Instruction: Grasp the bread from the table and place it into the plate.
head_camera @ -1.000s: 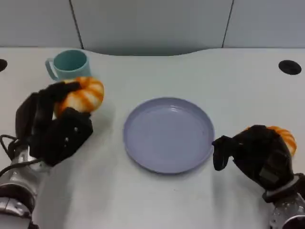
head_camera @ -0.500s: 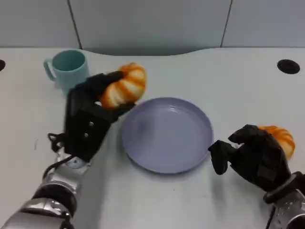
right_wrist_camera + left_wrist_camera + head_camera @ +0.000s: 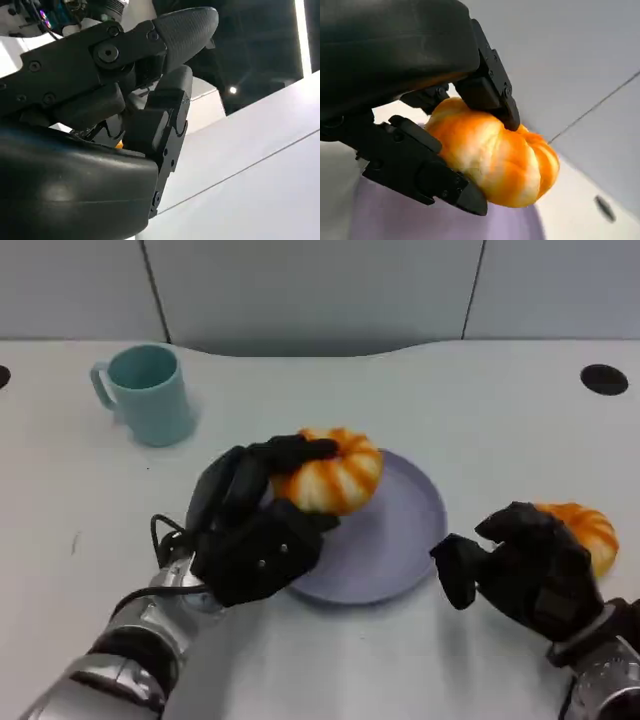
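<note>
Bread roll: orange-striped, likely soft and light; left hand fingers grasp its sides over the lilac plate. Right hand wraps second roll on bench

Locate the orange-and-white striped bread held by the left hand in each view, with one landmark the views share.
Head view: the orange-and-white striped bread sits left of centre, held over the lavender round plate by the left hand.
Left wrist view: centre, between black fingers.
Right wrist view: cannot tell.
Shared landmark: the plate.
</note>
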Robot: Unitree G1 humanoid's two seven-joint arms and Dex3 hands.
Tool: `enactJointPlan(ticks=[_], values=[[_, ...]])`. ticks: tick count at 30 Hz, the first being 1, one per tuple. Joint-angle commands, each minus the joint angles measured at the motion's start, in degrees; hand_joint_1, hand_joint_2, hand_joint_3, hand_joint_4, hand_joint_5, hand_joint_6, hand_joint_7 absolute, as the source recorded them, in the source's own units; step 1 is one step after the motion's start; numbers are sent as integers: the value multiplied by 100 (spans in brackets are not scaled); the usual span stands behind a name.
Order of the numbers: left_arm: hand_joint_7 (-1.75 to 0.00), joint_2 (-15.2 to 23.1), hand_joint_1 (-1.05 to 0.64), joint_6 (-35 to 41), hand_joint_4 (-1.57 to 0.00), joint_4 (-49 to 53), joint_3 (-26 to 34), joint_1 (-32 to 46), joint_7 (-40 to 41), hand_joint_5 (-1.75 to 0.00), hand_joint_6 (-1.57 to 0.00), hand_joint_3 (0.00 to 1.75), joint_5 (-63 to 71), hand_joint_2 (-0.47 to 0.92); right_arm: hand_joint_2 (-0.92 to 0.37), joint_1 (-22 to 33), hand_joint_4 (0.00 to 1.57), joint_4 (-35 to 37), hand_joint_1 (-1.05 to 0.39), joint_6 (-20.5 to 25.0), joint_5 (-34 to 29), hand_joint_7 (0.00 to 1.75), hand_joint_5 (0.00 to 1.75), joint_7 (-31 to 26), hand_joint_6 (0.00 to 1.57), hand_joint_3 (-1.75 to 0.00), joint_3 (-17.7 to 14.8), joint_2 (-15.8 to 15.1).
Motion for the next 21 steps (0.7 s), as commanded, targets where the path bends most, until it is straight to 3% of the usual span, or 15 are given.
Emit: enactJointPlan(ticks=[1,4,7,11,14,21], values=[[0,37,-95,729,-3,-33,1297,-118,-3292,-1,-4,60,-1854,92,-92,-90,77,-57,-46,125,-74,3,147,70,120,-3,137,-159],[0,-15,-103,1721,0,-103,2313,-174,-5023,0,0,69,-3171,92,-92,-95,75,-101,-44,-84,-94,3,155,35,121,-4,187,-129],[0,11,-105,2277,0,-171,2800,-189,-5873,0,0,72,-3834,92,-92,-123,74,-124,-44,-42,-202,2,152,-41,119,-3,300,-200],[0,85,-105,2857,0,-293,3172,-170,-6619,0,0,72,-4384,92,-92,-158,76,-112,-43,200,-205,1,147,-82,119,-2,337,-180],[0,177,-105,3292,0,-475,3322,-100,-6999,0,0,72,-4640,92,-91,-138,77,-145,-45,301,-241,2,156,-209,122,-1,384,-155],[0,353,-105,3649,0,-959,3387,219,-7468,0,0,71,-4871,92,-92,-127,73,-178,-45,218,-114,1,160,-136,121,-1,295,-32]])
